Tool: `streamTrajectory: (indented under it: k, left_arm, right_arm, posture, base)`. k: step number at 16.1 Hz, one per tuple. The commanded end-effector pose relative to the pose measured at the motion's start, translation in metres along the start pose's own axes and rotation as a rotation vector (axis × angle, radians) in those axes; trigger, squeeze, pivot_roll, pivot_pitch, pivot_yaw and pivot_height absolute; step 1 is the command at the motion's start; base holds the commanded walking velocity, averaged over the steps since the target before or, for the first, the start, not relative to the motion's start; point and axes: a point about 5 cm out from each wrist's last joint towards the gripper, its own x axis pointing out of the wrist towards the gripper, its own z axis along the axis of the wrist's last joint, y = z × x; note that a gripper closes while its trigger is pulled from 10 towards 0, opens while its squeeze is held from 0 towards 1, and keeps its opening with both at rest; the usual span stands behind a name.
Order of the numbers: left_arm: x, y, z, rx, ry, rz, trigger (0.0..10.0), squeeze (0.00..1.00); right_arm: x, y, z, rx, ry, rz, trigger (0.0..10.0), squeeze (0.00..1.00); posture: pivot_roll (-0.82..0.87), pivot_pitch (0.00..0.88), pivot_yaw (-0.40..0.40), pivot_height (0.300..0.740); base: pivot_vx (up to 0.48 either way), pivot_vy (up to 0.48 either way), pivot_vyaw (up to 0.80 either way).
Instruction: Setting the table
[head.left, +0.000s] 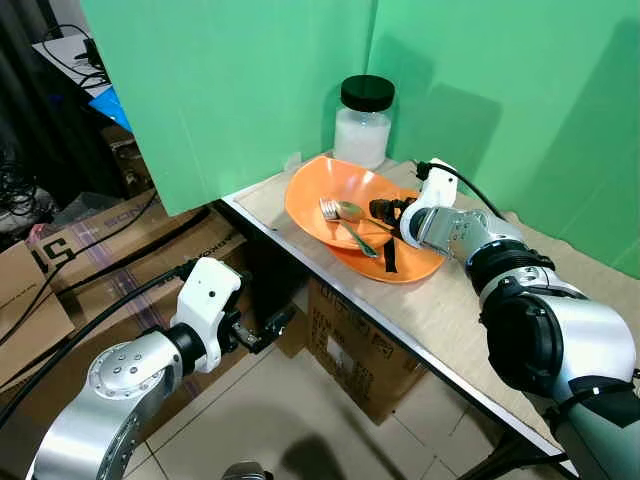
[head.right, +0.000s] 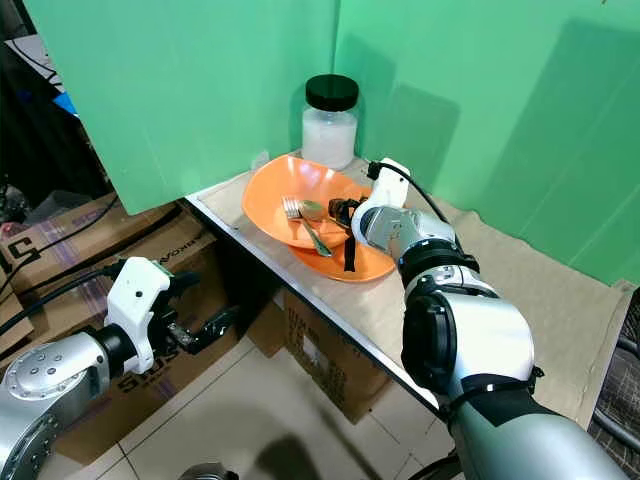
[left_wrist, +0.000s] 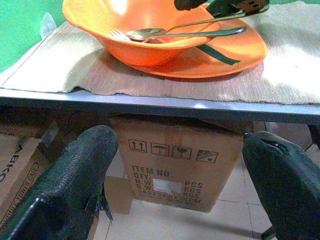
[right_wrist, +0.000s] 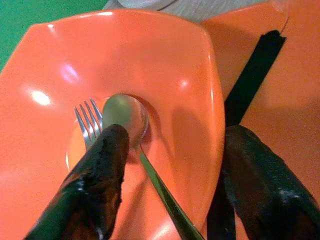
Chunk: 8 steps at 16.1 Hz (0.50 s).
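An orange bowl (head.left: 335, 195) rests on an orange plate (head.left: 415, 268) on the table mat. A fork (right_wrist: 87, 120) and a spoon (right_wrist: 125, 112) lie in the bowl, their handles reaching over its rim. A black strip (right_wrist: 252, 70) lies across the plate. My right gripper (head.left: 385, 210) hovers open at the bowl's right side; in the right wrist view the spoon handle runs between its fingers (right_wrist: 95, 185) with a wide gap. My left gripper (head.left: 270, 328) hangs open in front of the table edge, with nothing between its fingers (left_wrist: 75, 175).
A glass jar (head.left: 364, 122) with a black lid stands behind the bowl against the green screen. The woven mat (head.left: 450, 310) covers the tabletop. A cardboard box (head.left: 360, 350) sits under the table, and more boxes (head.left: 60, 260) and cables lie on the floor at left.
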Motion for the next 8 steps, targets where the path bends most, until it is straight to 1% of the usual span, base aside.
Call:
streamTrajectory:
  k: [1,6,8]
  left_arm:
    - [-0.0013,-0.0032,0.0037,0.015,-0.007,-0.012,10.0,0.00]
    - [-0.0012,-0.0035,0.0035,0.015,-0.006,-0.009,10.0,0.00]
    - [-0.0011,-0.0040,0.0037,0.016,-0.007,-0.008,10.0,0.00]
  right_arm:
    - [0.0006,0.0037,-0.0015,0.012,0.012,0.008,0.0,0.00]
    - [0.0006,0.0050,-0.0030,-0.042,0.035,0.006,0.0,0.00]
    - [0.0006,0.0052,-0.0039,-0.048,0.044,0.006,0.0,0.00]
  posture:
    - [0.19,0.000,-0.041,0.740]
    - [0.19,0.000,-0.054,0.740]
    - [0.19,0.000,-0.057,0.740]
  base:
    - [0.000,0.000,0.00]
    - [0.000,0.000,0.00]
    - [0.000,0.000,0.00]
